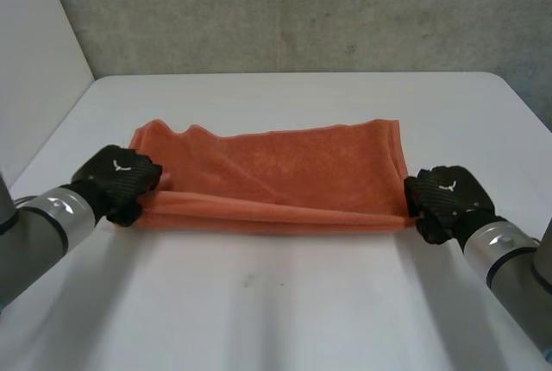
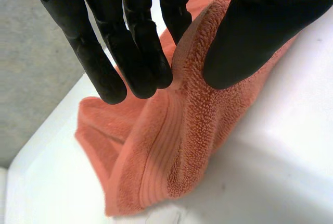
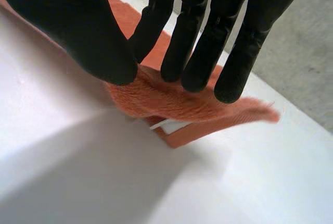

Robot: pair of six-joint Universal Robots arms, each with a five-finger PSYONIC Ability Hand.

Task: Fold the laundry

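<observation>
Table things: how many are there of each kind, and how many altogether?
orange towel: 1
black robot hands: 2, the left hand and the right hand
white table: 1
Total: 4

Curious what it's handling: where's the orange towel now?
Head view: the orange towel lies across the middle of the white table, its near corners pinched by the left hand and the right hand.
</observation>
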